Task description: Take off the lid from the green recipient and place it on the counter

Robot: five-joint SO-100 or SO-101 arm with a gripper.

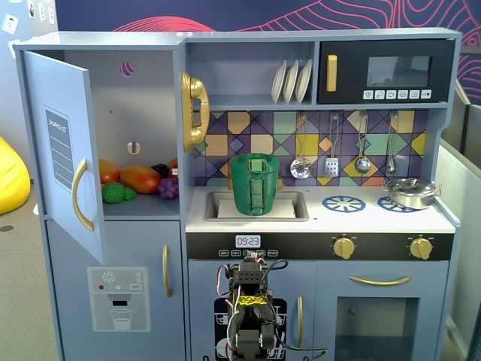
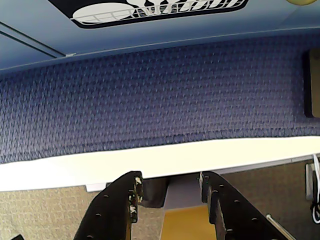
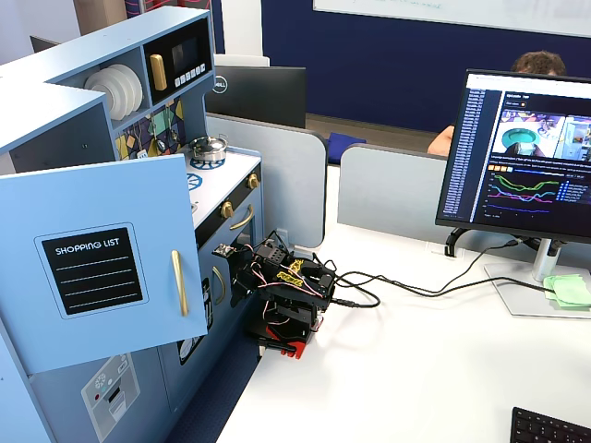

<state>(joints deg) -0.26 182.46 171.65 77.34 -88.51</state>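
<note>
While end effector (image 2: pixel 170 192) (open) hangs low, green recipient (image 1: pixel 254 184) sits above.

green recipient (image 1: pixel 255 194) in sink, arm (image 1: pixel 248 316) folded below

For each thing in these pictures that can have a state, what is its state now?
lid: on the green recipient.
green recipient: upright in the sink recess of the counter, closed.
gripper: open, empty, low in front of the toy kitchen.
fridge door: swung open.
silver pan: on the right burner in a fixed view.
monitor: switched on.
</note>
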